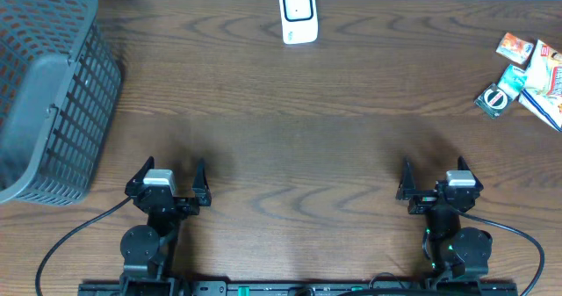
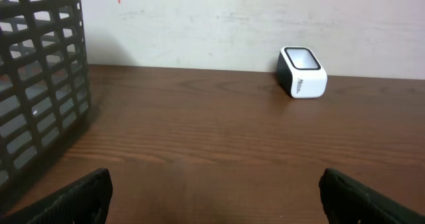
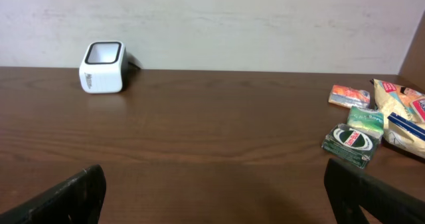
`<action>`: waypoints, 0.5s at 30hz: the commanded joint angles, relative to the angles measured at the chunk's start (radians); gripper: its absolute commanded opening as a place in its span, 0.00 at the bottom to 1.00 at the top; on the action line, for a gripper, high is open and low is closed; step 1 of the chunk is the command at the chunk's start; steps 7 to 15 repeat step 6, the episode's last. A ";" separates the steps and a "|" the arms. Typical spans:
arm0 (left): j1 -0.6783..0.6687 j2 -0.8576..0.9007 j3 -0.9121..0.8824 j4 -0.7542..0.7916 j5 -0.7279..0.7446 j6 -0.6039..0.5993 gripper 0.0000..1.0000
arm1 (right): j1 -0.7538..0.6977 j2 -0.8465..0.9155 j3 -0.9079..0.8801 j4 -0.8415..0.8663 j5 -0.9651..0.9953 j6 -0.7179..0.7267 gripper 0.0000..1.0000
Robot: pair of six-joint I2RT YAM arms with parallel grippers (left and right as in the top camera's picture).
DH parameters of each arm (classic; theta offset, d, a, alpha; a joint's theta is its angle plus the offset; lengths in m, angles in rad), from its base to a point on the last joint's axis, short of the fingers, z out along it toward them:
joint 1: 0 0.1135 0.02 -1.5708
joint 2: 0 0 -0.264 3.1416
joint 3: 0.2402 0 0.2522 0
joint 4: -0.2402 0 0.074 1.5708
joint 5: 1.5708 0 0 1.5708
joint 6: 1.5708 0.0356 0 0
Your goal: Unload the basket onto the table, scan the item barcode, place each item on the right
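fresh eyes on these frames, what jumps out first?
The big grey mesh basket filling the far-left corner, then the white scanner standing alone at the back edge, centre. A pile of small packets lies at the far right. The left gripper and right gripper are both open and empty near the front edge.

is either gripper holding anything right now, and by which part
Nothing is held. The left gripper and right gripper both stand open and empty, well away from the packets on the right.
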 commanded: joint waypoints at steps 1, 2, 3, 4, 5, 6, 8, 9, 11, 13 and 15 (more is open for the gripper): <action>0.005 -0.007 -0.015 -0.038 0.021 0.021 0.98 | -0.003 -0.005 -0.002 -0.004 -0.003 -0.011 0.99; 0.005 -0.007 -0.015 -0.038 0.021 0.021 0.98 | -0.003 -0.005 -0.002 -0.004 -0.003 -0.012 0.99; 0.005 -0.007 -0.015 -0.038 0.020 0.021 0.98 | -0.003 -0.005 -0.002 -0.004 -0.003 -0.012 0.99; 0.005 -0.007 -0.015 -0.038 0.021 0.021 0.98 | -0.003 -0.005 -0.002 -0.004 -0.003 -0.011 0.99; 0.005 -0.007 -0.015 -0.038 0.021 0.021 0.98 | -0.003 -0.005 -0.002 -0.004 -0.003 -0.012 0.99; 0.005 -0.007 -0.015 -0.038 0.021 0.021 0.98 | -0.003 -0.005 -0.002 -0.004 -0.003 -0.011 0.99; 0.005 -0.007 -0.015 -0.038 0.021 0.021 0.98 | -0.003 -0.005 -0.002 -0.004 -0.003 -0.011 0.99; 0.005 -0.007 -0.015 -0.038 0.021 0.021 0.98 | -0.003 -0.005 -0.002 -0.004 -0.003 -0.011 0.99; 0.005 -0.007 -0.015 -0.038 0.021 0.021 0.98 | -0.003 -0.005 -0.002 -0.004 -0.003 -0.011 0.99; 0.005 -0.007 -0.015 -0.038 0.021 0.021 0.98 | -0.003 -0.005 -0.002 -0.004 -0.003 -0.011 0.99; 0.005 -0.007 -0.015 -0.038 0.021 0.021 0.98 | -0.003 -0.005 -0.002 -0.004 -0.003 -0.011 0.99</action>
